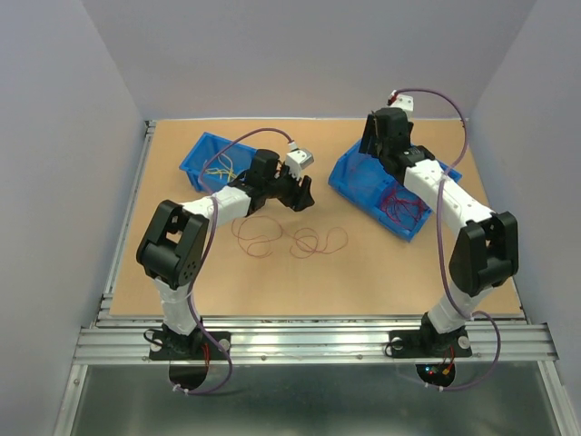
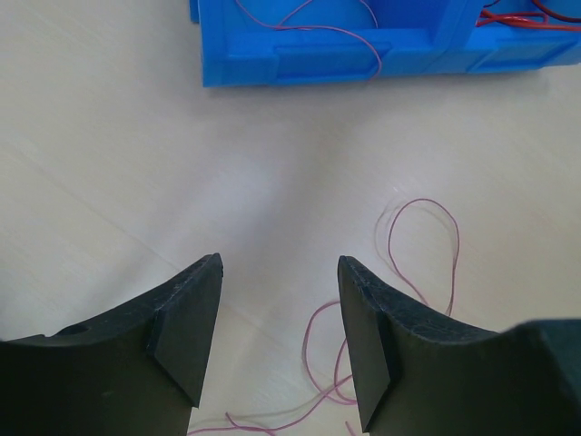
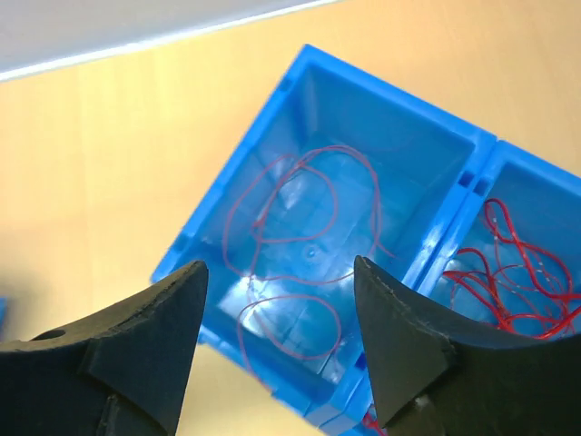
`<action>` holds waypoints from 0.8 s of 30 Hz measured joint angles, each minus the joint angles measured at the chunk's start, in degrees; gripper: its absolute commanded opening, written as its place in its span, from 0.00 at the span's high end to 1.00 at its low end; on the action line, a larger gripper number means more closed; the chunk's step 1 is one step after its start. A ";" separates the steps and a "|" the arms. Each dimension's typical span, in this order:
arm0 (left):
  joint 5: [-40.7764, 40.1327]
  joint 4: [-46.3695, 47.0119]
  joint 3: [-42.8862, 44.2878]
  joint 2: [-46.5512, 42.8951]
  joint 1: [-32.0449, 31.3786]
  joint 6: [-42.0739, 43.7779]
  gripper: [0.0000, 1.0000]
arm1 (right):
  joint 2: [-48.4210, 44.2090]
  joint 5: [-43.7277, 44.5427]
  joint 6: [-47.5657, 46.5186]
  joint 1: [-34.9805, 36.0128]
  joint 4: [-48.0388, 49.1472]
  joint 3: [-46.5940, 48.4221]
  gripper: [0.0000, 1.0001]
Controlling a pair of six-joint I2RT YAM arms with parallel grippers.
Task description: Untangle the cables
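Snagging threatens if the left gripper (image 2: 279,272), jaws apart like those of the right gripper (image 3: 280,268) over the blue bin (image 3: 408,145), closes on crossed dark red cables (image 2: 423,201) together.

Legible text: none in any of the three views.
Left blue bin (image 1: 195,162): plain plastic, no lettering I can make out.
Right blue bin (image 1: 352,180): likewise, no readable label or number.
White arm links (image 1: 238,202): any marking too small to read.
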 measured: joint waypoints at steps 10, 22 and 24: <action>-0.33 0.04 -0.26 -1.97 0.00 0.00 0.35 | -4.66 -3.67 1.16 7.80 -0.46 -10.93 0.40; -0.85 1.60 -2.01 -4.07 1.22 -1.14 0.35 | 1.44 0.85 -0.94 13.25 -0.28 -11.50 0.54; -0.81 1.79 -2.25 -4.76 1.79 -1.55 0.35 | 3.30 2.05 -1.09 13.22 -0.31 -11.47 0.54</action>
